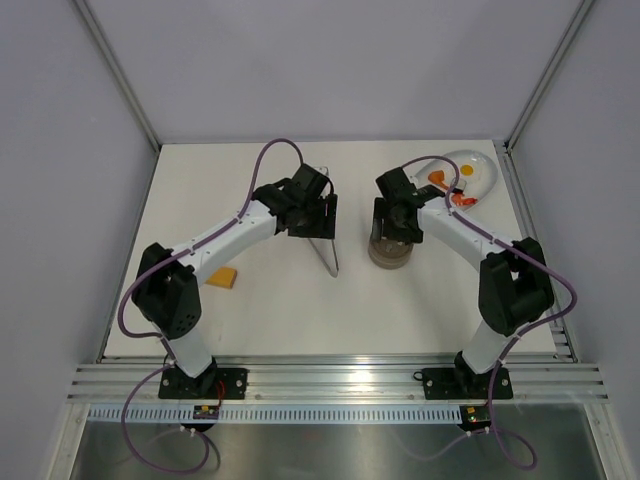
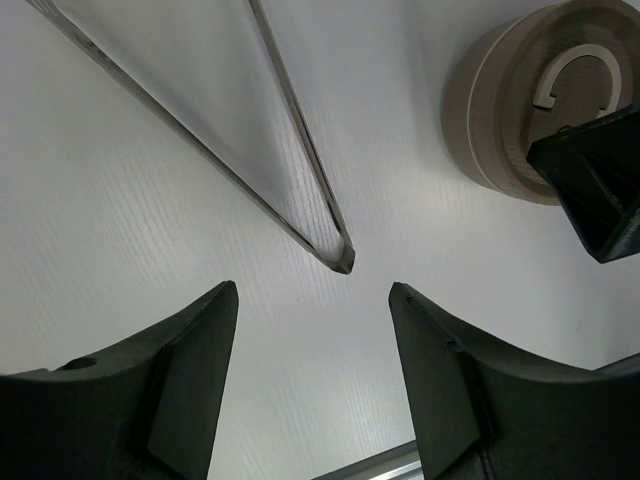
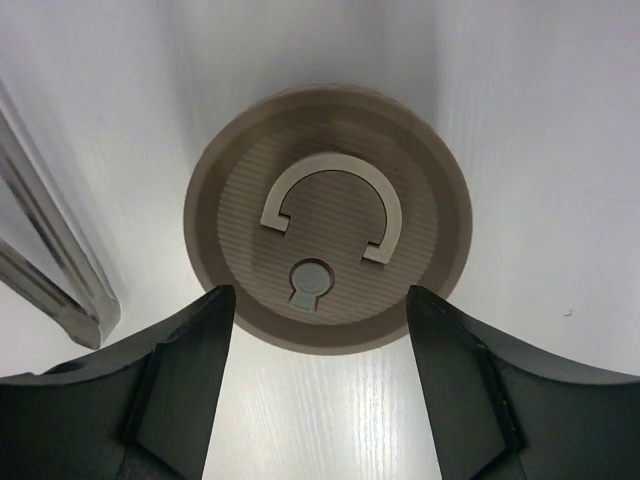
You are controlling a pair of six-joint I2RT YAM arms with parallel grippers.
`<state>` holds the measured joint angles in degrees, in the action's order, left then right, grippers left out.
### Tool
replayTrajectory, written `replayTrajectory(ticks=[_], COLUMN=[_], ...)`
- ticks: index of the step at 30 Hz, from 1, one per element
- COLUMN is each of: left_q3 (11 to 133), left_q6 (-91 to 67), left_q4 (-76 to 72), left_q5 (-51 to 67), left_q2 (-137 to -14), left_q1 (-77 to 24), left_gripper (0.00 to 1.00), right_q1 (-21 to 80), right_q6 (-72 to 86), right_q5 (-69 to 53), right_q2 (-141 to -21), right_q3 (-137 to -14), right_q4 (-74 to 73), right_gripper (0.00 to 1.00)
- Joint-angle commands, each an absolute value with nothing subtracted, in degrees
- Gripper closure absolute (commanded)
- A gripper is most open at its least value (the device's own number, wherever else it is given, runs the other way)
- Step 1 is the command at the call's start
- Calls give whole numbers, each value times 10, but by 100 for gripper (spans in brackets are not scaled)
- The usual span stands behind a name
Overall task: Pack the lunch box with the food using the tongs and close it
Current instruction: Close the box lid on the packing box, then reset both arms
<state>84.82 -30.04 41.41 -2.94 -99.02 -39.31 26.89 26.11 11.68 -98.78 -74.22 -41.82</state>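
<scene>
The lunch box (image 1: 388, 254) stands mid-table with its brown-grey lid (image 3: 328, 215) on it, a pale curved mark on top. My right gripper (image 1: 393, 232) hangs just above it, open (image 3: 315, 297), its fingers level with the lid's near edge and not touching. The tongs (image 1: 330, 245) lie flat on the table, their joined tip (image 2: 345, 262) just ahead of my open, empty left gripper (image 2: 312, 290), which hovers above them (image 1: 312, 225). Small orange and yellow-white pieces of food (image 1: 455, 190) lie on the white plate (image 1: 482, 170) at the back right.
A flat orange-yellow block (image 1: 224, 278) lies near the left arm's elbow. The lidded lunch box (image 2: 530, 110) and one of the right gripper's fingers (image 2: 600, 190) show in the left wrist view. The tongs (image 3: 50, 270) lie left of the lid in the right wrist view.
</scene>
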Motion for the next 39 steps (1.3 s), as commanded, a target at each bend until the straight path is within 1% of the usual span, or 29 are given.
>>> replayTrajectory(ticks=[1, 5, 10, 15, 23, 25, 27, 28, 29, 32, 37, 39], left_q3=[846, 842, 835, 826, 826, 827, 827, 825, 824, 810, 759, 728], left_q6=[-302, -301, -302, -300, -302, -303, -303, -302, -302, -296, -275, -269], left_q4=[391, 390, 389, 388, 385, 386, 387, 387, 386, 376, 333, 321], left_q5=[-27, -26, -25, -24, -18, -18, -21, -23, -27, -33, -50, -61], left_q2=[-950, -946, -941, -940, -942, -940, -931, -926, -916, -891, -812, -787], left_q1=[-390, -391, -391, -390, -390, -390, -390, -390, -390, -391, -390, -390], left_gripper=[34, 35, 34, 35, 34, 35, 34, 35, 34, 34, 33, 30], right_q1=[269, 263, 261, 261, 261, 259, 251, 246, 242, 223, 212, 212], right_q6=[251, 250, 259, 269, 253, 253, 256, 258, 264, 277, 304, 317], right_q5=[154, 150, 139, 120, 156, 177, 190, 195, 200, 221, 288, 314], right_q2=[-940, -974, -1039, -1055, -951, -919, -898, -876, -865, -807, -713, -695], right_q3=[-789, -804, -785, -770, -822, -828, -829, -826, -816, -778, -729, -708], right_q4=[-425, -423, -393, -386, -438, -446, -453, -454, -454, -442, -462, -486], right_gripper=[22, 21, 21, 21, 20, 19, 16, 14, 9, 1, 0, 1])
